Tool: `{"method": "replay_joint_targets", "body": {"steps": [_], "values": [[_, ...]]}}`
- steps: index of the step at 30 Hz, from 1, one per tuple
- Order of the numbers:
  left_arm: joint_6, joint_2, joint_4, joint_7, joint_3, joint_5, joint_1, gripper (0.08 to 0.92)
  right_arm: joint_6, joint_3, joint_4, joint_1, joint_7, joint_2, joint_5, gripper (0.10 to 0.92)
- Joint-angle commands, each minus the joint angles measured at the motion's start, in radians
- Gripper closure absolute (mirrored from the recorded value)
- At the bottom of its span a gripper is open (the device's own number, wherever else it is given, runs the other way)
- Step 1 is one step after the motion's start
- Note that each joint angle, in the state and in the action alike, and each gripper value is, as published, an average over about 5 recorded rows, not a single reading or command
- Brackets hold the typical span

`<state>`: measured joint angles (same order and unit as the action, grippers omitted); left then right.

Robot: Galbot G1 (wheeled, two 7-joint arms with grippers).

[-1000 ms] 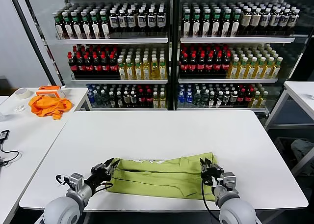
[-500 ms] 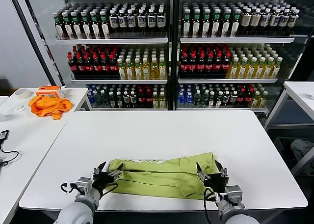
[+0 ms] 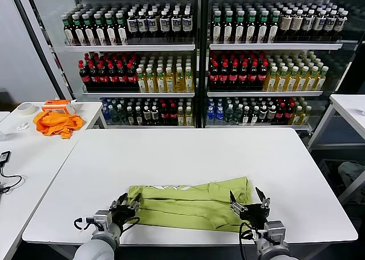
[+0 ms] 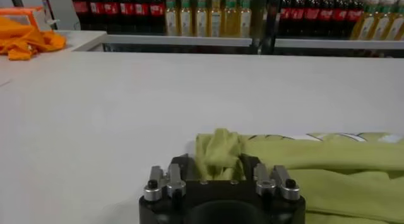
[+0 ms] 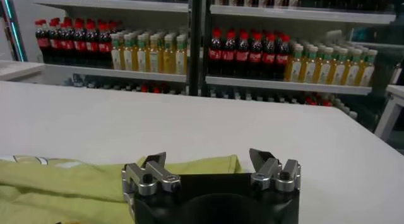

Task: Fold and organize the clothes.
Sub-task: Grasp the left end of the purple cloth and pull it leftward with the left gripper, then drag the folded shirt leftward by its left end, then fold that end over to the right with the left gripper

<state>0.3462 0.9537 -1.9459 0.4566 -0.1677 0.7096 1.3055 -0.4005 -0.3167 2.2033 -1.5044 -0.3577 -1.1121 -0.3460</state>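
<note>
The lime yellow-green T-shirt (image 3: 191, 203) lies folded into a long flat strip near the front edge of the white table (image 3: 188, 151). A bit of white print (image 3: 165, 187) shows on its far edge. My left gripper (image 3: 129, 202) is at the shirt's left end. In the left wrist view it (image 4: 214, 163) is open, with a bunched bit of the shirt (image 4: 218, 149) between its fingers. My right gripper (image 3: 249, 200) is open at the shirt's right end. In the right wrist view it (image 5: 207, 159) is empty, and the shirt (image 5: 63, 181) lies just past it.
A bright orange cloth (image 3: 56, 123) and a tape roll (image 3: 25, 108) lie on a side table at the far left. Drink shelves (image 3: 194, 55) stand behind the table. Another white table (image 3: 351, 106) stands at the right.
The right gripper has let go of the shirt's right end and drawn back toward the table's front edge, while the left gripper is closing on the left end. The shirt stays flat in place.
</note>
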Motion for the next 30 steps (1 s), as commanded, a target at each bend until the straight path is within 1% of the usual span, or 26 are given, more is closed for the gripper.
{"method": "replay_joint_targets", "body": {"steps": [1,7,11,14,18,23,27,30], "values": [[0.031,0.026,0.011,0.026,0.016,-0.002,-0.008,0.528,0.004,-0.002,0.004,-0.002,0.001,0.002,0.011,0.203],[0.015,0.033,0.000,-0.008,0.008,-0.054,0.007,0.701,0.002,-0.002,-0.002,0.017,0.000,0.011,0.006,0.203],[-0.012,0.026,-0.021,-0.027,-0.026,-0.080,0.025,0.813,0.003,0.003,-0.011,0.018,0.003,0.009,0.007,0.203],[-0.015,0.010,-0.027,-0.045,-0.074,-0.099,0.020,0.880,0.003,0.006,-0.016,0.024,0.003,0.010,0.007,0.203],[0.026,-0.048,-0.019,-0.067,-0.185,-0.131,-0.004,0.896,0.003,0.002,-0.016,0.032,0.002,0.019,0.007,0.203],[0.105,-0.124,0.007,-0.102,-0.369,-0.242,0.024,0.896,0.010,-0.005,-0.016,0.032,0.003,0.014,0.009,0.203],[0.211,-0.163,0.023,-0.153,-0.498,-0.286,0.056,0.896,0.013,-0.011,-0.013,0.034,0.003,0.012,0.008,0.203],[0.231,-0.179,0.019,-0.156,-0.542,-0.243,0.056,0.896,0.013,-0.017,-0.008,0.041,0.003,0.016,0.005,0.203]]}}
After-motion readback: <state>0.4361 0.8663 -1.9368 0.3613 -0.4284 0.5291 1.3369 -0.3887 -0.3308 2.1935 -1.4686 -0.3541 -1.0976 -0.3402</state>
